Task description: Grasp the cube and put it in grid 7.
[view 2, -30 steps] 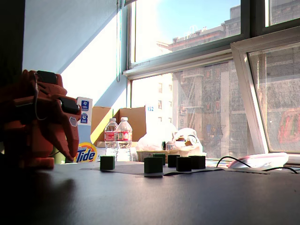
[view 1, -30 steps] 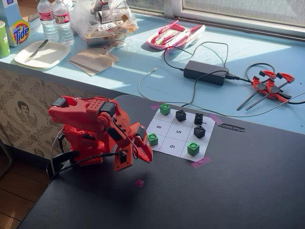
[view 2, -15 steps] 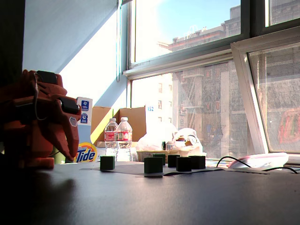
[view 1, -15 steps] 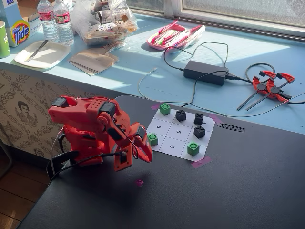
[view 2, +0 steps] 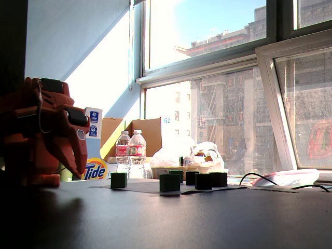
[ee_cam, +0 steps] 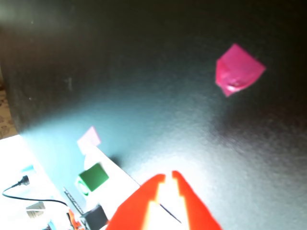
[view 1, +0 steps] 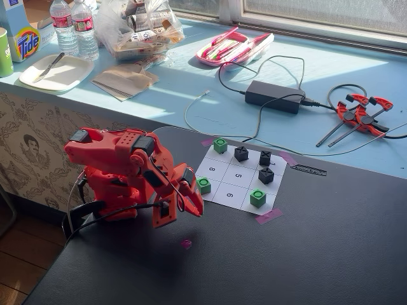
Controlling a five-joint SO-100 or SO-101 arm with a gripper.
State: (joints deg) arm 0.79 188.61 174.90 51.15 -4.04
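A white paper grid (view 1: 224,178) lies on the black table with three green cubes and three black cubes on it. Green cubes sit at its far left corner (view 1: 220,145), its near left cell (view 1: 203,185) and its near right cell (view 1: 257,197). My red gripper (view 1: 191,207) hangs just left of the grid, close to the near left green cube, with its jaws together and empty. In the wrist view the gripper (ee_cam: 168,177) points at bare table, with a green cube (ee_cam: 93,176) to its left.
A pink tape square (view 1: 186,243) lies on the table in front of the arm and also shows in the wrist view (ee_cam: 239,70). A power brick (view 1: 275,96), cables and red clamps (view 1: 359,112) lie on the blue sill behind the grid.
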